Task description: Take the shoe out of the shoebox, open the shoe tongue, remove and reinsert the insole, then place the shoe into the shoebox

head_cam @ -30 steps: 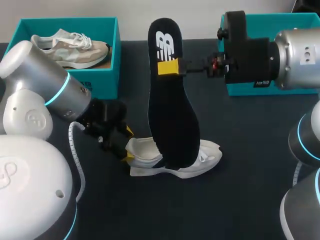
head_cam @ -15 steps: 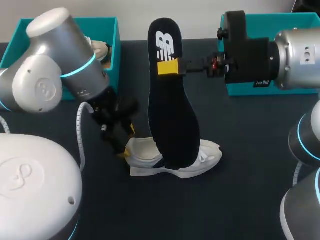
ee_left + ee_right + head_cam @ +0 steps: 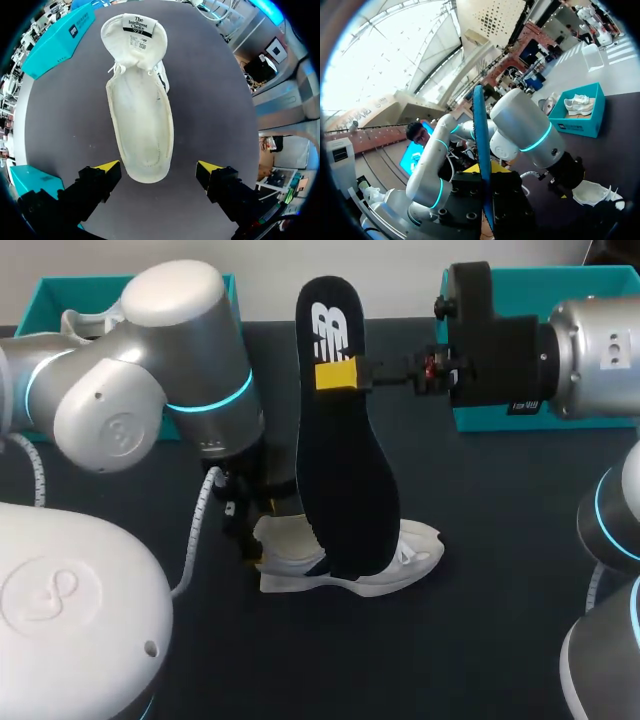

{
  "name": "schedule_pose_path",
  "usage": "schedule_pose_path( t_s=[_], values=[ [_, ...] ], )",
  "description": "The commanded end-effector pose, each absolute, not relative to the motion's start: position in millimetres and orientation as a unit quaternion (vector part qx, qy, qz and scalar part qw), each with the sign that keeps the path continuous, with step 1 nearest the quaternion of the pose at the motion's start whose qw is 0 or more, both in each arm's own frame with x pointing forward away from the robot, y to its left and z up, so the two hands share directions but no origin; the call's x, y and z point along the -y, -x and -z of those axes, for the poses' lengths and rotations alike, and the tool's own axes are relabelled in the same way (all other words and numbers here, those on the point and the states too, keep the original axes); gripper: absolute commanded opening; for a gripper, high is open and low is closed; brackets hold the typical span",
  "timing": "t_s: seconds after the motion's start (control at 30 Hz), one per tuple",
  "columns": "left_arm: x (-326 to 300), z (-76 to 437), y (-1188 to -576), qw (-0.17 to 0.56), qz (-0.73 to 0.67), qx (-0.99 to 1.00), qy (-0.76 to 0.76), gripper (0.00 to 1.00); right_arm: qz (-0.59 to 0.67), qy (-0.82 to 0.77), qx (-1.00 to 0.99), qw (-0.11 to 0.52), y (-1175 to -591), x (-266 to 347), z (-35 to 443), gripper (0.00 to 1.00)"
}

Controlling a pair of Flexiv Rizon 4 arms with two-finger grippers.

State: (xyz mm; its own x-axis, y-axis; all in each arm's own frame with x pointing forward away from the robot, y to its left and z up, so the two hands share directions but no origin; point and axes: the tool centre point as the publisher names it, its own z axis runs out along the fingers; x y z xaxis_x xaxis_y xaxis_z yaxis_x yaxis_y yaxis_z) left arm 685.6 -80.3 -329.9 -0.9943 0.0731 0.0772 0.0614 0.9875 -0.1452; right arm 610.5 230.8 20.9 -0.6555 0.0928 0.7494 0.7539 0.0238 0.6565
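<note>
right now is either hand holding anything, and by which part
Right hand grips the insole near its upper end; left hand, open over the shoe, holds nothing.

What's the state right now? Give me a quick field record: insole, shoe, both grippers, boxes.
insole: black, out of the shoe, held upright
right gripper: shut on insole near its upper end
shoe: on table, tongue folded open, inside empty
left gripper: open, astride the shoe's back end, not touching
left box: holds a second shoe
right box: contents not visible
</note>
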Motion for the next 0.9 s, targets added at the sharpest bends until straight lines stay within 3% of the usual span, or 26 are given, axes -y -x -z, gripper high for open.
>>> schedule_pose_path(
  t_s=[0.03,0.8,0.9],
  values=[
    [79.1,329.7,-686.6,0.042,-0.071,0.996,0.032,1.00,0.621,0.321,0.664,0.265,-611.2,-236.3,-21.0,0.00],
    [110.0,305.0,-706.3,0.029,-0.111,0.993,0.018,1.00,0.621,0.321,0.664,0.265,-611.2,-236.3,-21.0,0.00],
    [125.3,308.5,-717.3,-0.008,-0.110,0.994,0.007,1.00,0.621,0.321,0.664,0.265,-611.2,-236.3,-21.0,0.00]
  ],
)
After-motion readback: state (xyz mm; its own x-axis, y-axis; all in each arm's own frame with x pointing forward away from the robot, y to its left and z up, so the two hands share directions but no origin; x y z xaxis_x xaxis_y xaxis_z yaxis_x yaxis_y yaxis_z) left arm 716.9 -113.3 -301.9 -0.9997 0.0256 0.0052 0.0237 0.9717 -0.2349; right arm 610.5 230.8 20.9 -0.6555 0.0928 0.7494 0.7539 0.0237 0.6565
